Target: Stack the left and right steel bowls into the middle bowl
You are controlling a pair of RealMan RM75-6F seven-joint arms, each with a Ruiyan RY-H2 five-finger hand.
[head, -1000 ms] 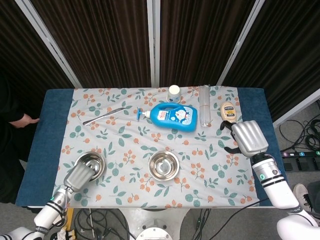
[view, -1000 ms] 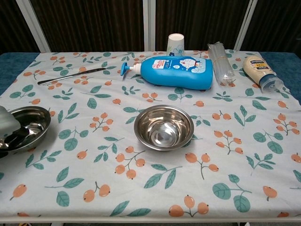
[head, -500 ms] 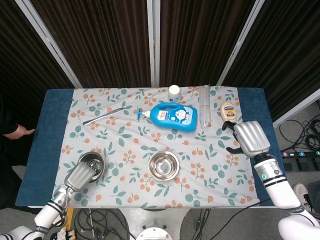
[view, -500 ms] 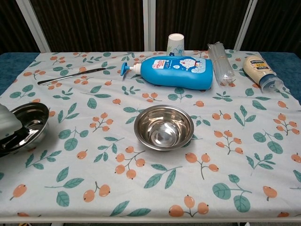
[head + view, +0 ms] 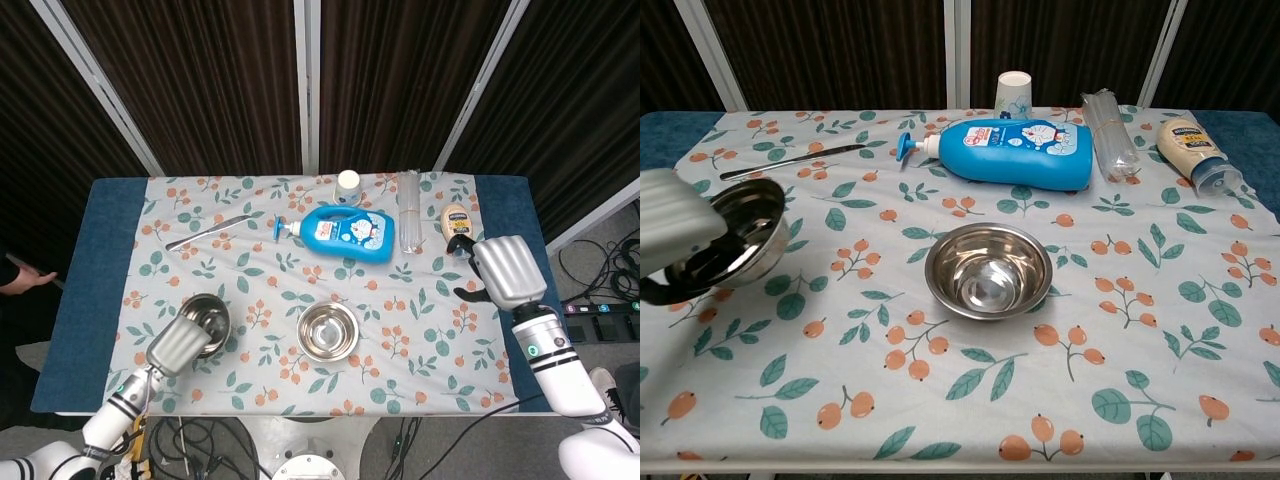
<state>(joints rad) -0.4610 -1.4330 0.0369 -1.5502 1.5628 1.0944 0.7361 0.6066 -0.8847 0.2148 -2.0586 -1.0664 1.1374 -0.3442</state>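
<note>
Lifting clear of the floral tablecloth [image 5: 970, 400], the left hand [image 5: 176, 345] now grips the shiny left steel bowl [image 5: 740, 235] by its near rim; a second ago that bowl was already tilted in its grip at the cloth's left edge, and it now hangs tilted, noticeably nearer the round steel middle bowl [image 5: 988, 270], which has not moved. That puts the first stacking well under way: what is left, I judge, is to carry the bowl rightward over the middle bowl, level it and let go. Behind the middle bowl lies the big blue pump bottle [image 5: 1005, 153] on its side, far enough back not to cross the path. Right of the middle bowl and well apart from it, the right hand [image 5: 505, 272] hovers with fingers curled downward; it has drifted slightly since a second ago, and it holds no bowl. Beside that hand lies a cream squeeze bottle [image 5: 1196, 152], then a clear plastic tube [image 5: 1108, 132], a white paper cup [image 5: 1013, 92], and, behind the lifted bowl, a thin steel knife [image 5: 790, 161].
</note>
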